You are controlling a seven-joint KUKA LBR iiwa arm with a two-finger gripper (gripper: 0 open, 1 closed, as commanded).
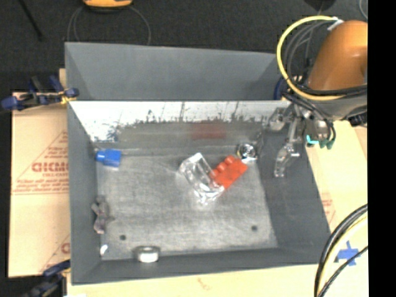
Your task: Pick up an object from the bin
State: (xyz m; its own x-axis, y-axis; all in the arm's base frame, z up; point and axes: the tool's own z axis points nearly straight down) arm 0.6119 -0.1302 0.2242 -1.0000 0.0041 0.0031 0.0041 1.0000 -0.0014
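My gripper (279, 142) hangs over the bin's right wall, near the far right corner, with its fingers spread open and nothing between them. Just to its left a small shiny silver thing (247, 150) lies on the floor. A red block (228, 172) lies beside that, tilted and touching a clear plastic piece (200, 179) near the middle of the bin. The gripper touches none of them.
A blue block (109, 158) sits by the far left wall. A small grey-purple piece (100, 216) lies at the near left, and a white round cap (147, 254) rests against the near wall. The arm's orange cover and cables stand above the right rim.
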